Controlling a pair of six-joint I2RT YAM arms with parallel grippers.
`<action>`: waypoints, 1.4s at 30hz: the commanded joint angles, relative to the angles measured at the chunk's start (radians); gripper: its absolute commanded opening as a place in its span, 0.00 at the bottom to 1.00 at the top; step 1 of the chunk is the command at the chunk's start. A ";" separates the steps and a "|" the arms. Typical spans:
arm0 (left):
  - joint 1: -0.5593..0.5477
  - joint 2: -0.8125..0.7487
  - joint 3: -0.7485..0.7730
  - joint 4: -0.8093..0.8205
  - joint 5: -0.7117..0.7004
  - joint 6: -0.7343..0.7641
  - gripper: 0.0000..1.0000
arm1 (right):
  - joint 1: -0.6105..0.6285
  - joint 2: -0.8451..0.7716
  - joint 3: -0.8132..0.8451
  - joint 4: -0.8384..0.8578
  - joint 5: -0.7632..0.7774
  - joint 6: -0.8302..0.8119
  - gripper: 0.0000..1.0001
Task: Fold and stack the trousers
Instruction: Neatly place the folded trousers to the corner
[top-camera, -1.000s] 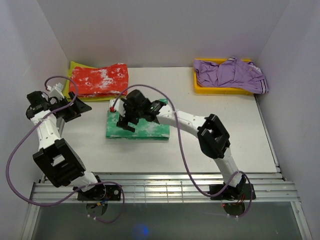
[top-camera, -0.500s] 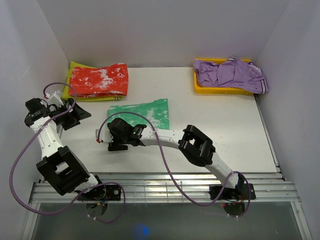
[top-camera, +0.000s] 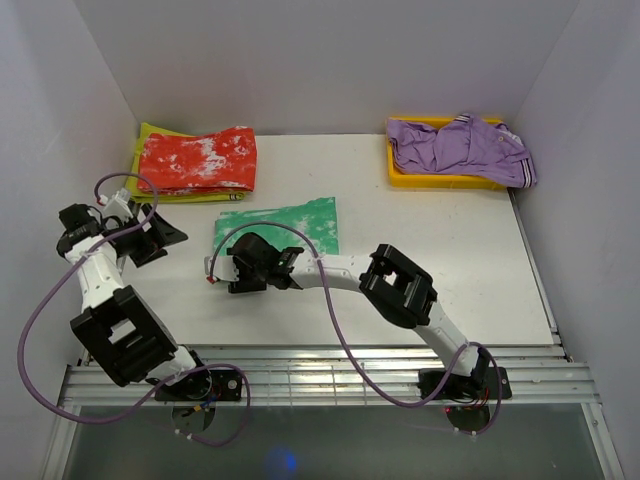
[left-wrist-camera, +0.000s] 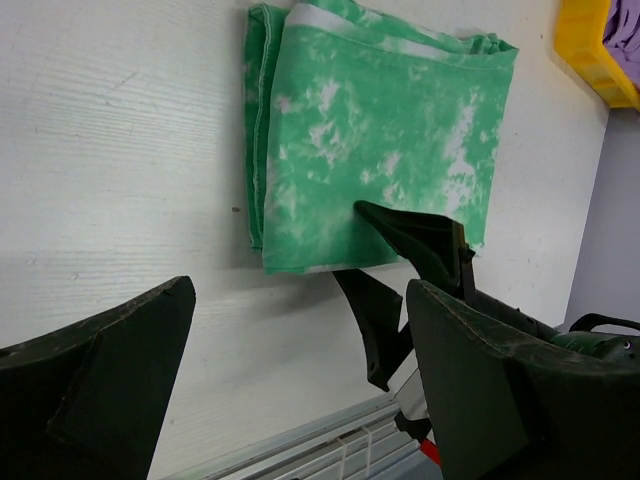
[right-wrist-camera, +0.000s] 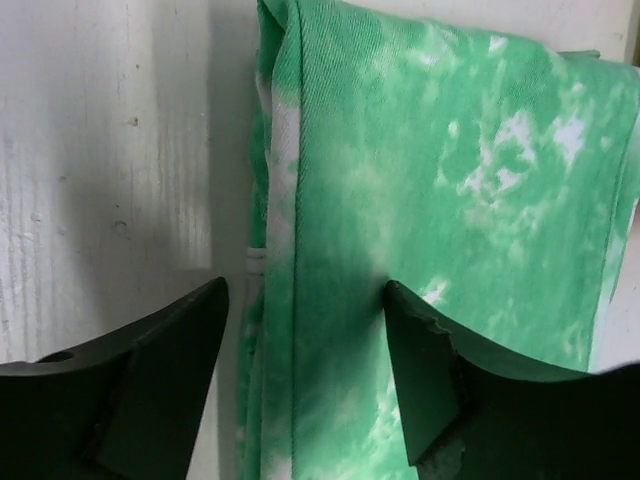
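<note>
1. I see one clear container: a yellow tray (top-camera: 430, 182) at the table's (top-camera: 450, 260) far right corner.
2. The tray holds a purple garment (top-camera: 460, 148), crumpled. It fills the tray and spills over the right rim.
3. Far left corner: a folded red garment (top-camera: 198, 160) with white blotches lies on a yellow layer (top-camera: 148, 140). I can't tell whether that layer is a tray or a cloth.
4. The trousers (top-camera: 285, 225) are in no container. They lie folded into a flat rectangle on bare table, left of centre, between the red garment and the arm bases and well apart from the tray.
5. The right claw (right-wrist-camera: 305, 300) is low at the near left corner of the trousers with its jaws apart, straddling the folded edge. One finger (right-wrist-camera: 430, 370) is over the cloth and the other is over bare table. Nothing is pinched.
6. The left claw (left-wrist-camera: 300, 290) is spread wide and holds nothing. It hangs over the table left of the trousers and faces them, not touching.
7. In the left wrist view, one right-claw fingertip sits at the trousers' near edge. The tray corner shows at top right.
</note>
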 joint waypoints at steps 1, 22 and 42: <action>0.003 -0.006 -0.035 0.027 0.042 -0.030 0.98 | -0.036 0.021 -0.014 -0.025 -0.058 -0.003 0.62; -0.098 0.121 -0.320 0.550 0.163 -0.636 0.98 | -0.200 -0.069 0.077 -0.104 -0.515 0.343 0.08; -0.354 0.248 -0.304 0.772 -0.194 -0.906 0.98 | -0.200 0.039 0.236 -0.117 -0.458 0.426 0.08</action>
